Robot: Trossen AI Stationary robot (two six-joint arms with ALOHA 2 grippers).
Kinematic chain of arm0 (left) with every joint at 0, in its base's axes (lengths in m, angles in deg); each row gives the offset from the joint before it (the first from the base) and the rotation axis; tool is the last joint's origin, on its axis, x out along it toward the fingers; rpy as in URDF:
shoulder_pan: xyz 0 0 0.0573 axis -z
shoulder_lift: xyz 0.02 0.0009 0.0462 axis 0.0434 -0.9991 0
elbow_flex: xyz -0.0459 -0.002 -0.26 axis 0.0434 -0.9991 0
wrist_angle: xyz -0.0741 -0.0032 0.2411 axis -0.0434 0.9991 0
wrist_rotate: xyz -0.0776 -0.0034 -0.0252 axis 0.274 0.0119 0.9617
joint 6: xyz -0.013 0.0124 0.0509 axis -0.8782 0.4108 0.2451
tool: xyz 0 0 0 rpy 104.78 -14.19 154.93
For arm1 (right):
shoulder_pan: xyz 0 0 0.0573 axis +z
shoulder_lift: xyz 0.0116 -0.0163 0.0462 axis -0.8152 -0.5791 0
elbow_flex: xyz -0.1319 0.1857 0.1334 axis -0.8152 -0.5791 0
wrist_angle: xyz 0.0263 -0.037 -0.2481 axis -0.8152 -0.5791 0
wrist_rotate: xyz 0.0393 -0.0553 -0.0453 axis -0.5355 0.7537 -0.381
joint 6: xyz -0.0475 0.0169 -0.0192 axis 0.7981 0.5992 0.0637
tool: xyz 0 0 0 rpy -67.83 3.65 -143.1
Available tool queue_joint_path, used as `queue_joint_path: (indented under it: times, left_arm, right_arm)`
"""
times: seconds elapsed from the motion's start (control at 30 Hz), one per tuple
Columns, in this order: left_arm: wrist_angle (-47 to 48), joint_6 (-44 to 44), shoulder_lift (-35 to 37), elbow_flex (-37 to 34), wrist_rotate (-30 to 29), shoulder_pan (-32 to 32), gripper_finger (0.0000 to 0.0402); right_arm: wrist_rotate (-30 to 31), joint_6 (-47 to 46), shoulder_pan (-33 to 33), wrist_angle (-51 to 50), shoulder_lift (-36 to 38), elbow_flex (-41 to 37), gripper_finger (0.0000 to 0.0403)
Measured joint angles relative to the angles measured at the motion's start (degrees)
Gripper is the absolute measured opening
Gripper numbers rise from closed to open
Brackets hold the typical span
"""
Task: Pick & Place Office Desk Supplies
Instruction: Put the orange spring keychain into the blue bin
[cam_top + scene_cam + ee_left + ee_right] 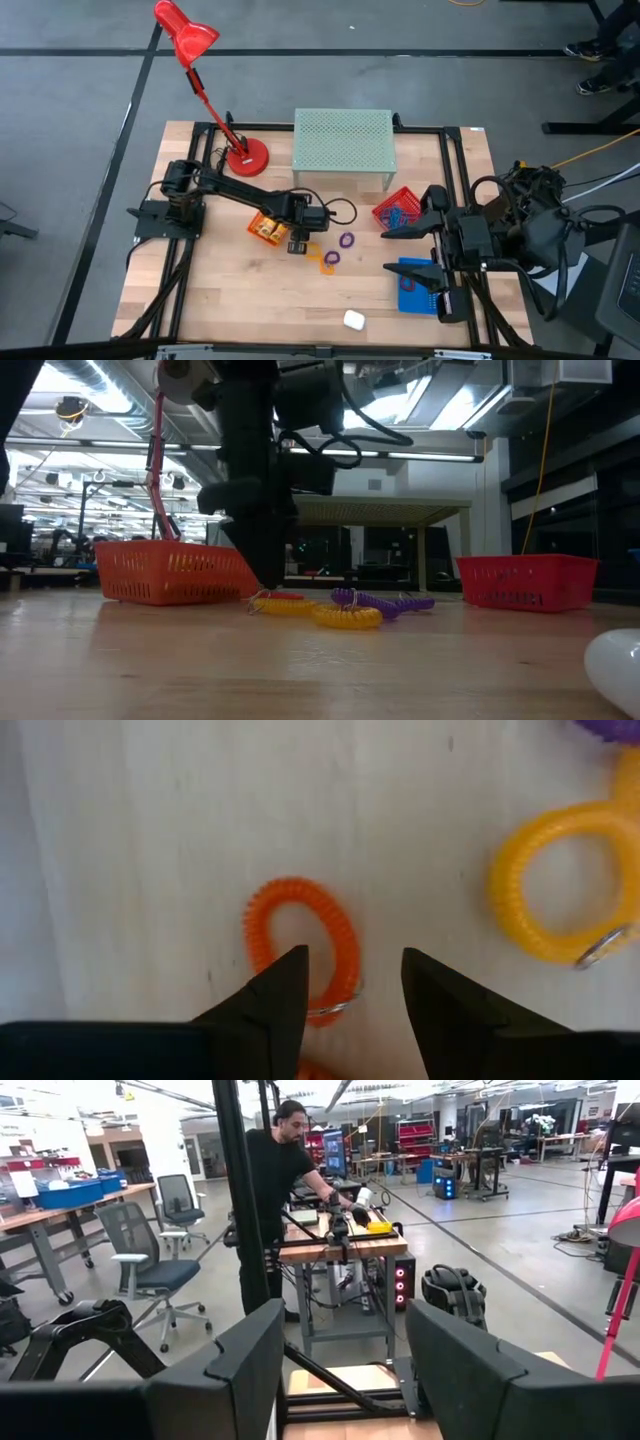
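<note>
Left pincer poised over an orange coil loop on the desk

The left pincer, fingers parted narrowly, straddles one side of the orange loop lying flat beside the orange basket; closing off-centre could flick the springy loop away. The right pincer waits open.

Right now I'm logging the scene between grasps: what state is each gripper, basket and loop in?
Left gripper: open, low over the orange loop.
Right gripper: open, raised, holding nothing.
Orange basket: holds yellow tubes.
Red basket: holds loops.
Yellow loop: flat on the table.
</note>
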Motion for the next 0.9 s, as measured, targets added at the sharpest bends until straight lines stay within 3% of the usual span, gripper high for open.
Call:
queue_joint_path:
  times: [0.1, 0.5, 0.73, 0.83, 0.9]
  left_arm:
    - [-0.39, -0.01, -0.44, 0.07, 3.13, -0.49, 0.0158]
    - [-0.7, -2.48, -3.84, 0.22, 6.15, -2.29, 0.0127]
    - [-1.27, -3.89, -3.83, 0.14, 9.57, -3.1, 0.0049]
    - [-2.56, -6.25, -3.29, -0.09, 13.42, -4.12, 0.0014]
    - [-5.85, -7.93, -2.8, -0.17, 17.14, -4.93, 0.0011]
  right_arm:
    - [0.0, 0.07, 0.0, -0.12, 0.0, 0.0, 0.0212]
    - [0.22, 0.23, 0.0, -0.6, 0.0, -0.02, 0.0212]
    - [0.26, 0.66, 0.0, -0.82, 0.02, -0.02, 0.0212]
    - [1.11, 0.85, 0.0, -0.64, 0.07, -0.02, 0.0212]
    - [1.51, 0.28, 0.0, 0.12, 0.07, -0.02, 0.0212]
